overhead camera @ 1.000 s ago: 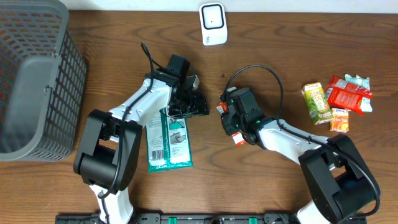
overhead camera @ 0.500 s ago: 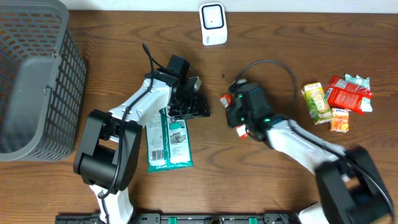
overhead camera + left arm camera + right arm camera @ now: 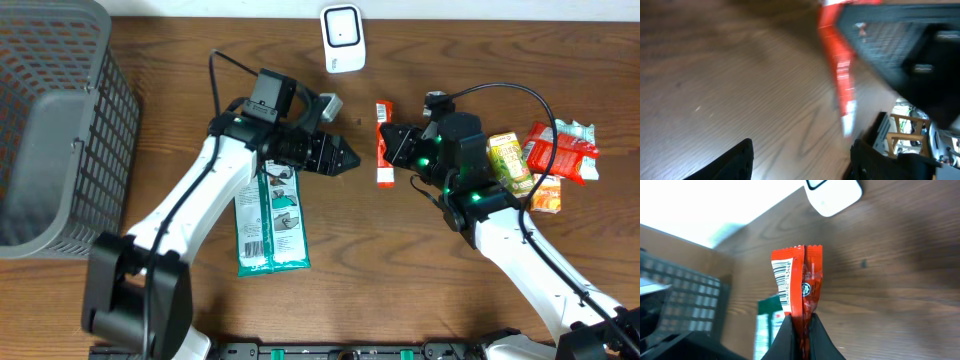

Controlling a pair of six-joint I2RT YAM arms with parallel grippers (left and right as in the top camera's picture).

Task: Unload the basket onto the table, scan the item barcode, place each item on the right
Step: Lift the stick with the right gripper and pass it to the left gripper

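Red packet (image 3: pixel 383 145), just one, sits clamped in the right hand (image 3: pixel 397 147); left hand (image 3: pixel 342 160) apart.

I see a slim red packet (image 3: pixel 384 145) with crimped, sawtooth ends, pinched near its middle between the closed fingers of the right gripper (image 3: pixel 801 330). From overhead its long axis runs twelve to six o'clock. In the right wrist view it stands broad side on, with a white barcode (image 3: pixel 784 283) panel on its left half. The scanner (image 3: pixel 342 38), a small white rounded box with a dark-outlined window, sits at the table's twelve o'clock edge; the packet lies toward five o'clock from it, apart.
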